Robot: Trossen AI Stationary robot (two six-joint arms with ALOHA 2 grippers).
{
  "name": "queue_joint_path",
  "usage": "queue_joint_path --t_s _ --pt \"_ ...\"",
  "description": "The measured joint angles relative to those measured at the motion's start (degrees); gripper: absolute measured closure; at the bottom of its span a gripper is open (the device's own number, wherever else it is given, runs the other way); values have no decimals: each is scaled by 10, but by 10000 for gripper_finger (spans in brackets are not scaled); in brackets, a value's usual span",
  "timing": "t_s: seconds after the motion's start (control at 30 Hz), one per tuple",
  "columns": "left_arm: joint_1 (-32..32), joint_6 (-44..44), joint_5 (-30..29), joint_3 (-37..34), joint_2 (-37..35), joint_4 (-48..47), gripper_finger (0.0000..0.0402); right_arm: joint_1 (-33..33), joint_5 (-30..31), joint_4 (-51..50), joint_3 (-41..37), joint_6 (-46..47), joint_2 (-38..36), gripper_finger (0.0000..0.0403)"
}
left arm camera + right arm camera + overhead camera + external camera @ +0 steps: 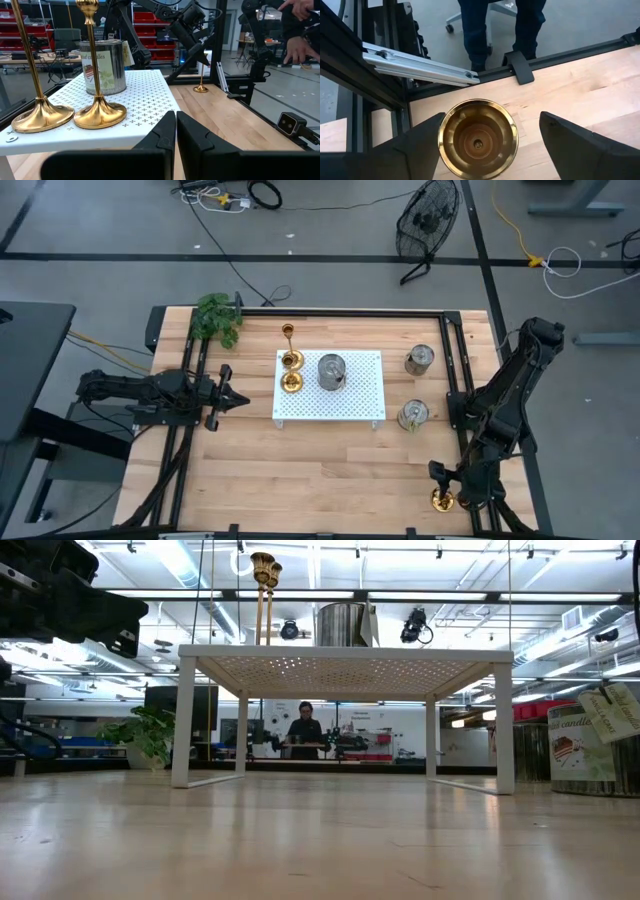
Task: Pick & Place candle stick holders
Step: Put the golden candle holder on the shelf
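Two candle stick holders (291, 370) stand on the white perforated rack (360, 405), left of a tin (103, 67) labelled "candles". Left gripper (236, 399): jaws closed, empty. Right gripper (443, 485): jaws open astride third holder (478, 139) on the desk (300, 480).

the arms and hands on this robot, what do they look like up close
Both arms are black and built from jointed segments, with dark cables running along them. The left arm ends in a hand with two matte black, wedge-shaped fingers that taper to flat inner faces. The right hand has the same black angular fingers. No markings show on either.
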Motion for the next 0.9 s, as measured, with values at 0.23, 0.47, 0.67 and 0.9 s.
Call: queue_joint_path --t_s 0.23,0.47,0.67,0.9 --pt "0 0 0 0 0 0 383 0 1 0 0 0 0 129" --pt "0 0 0 0 0 0 383 0 0 0 0 -1 0 175" --pt "0 0 0 0 0 0 383 0 0 0 0 -6 0 212" --pt "0 0 0 0 0 0 383 0 0 0 0 -17 0 252"
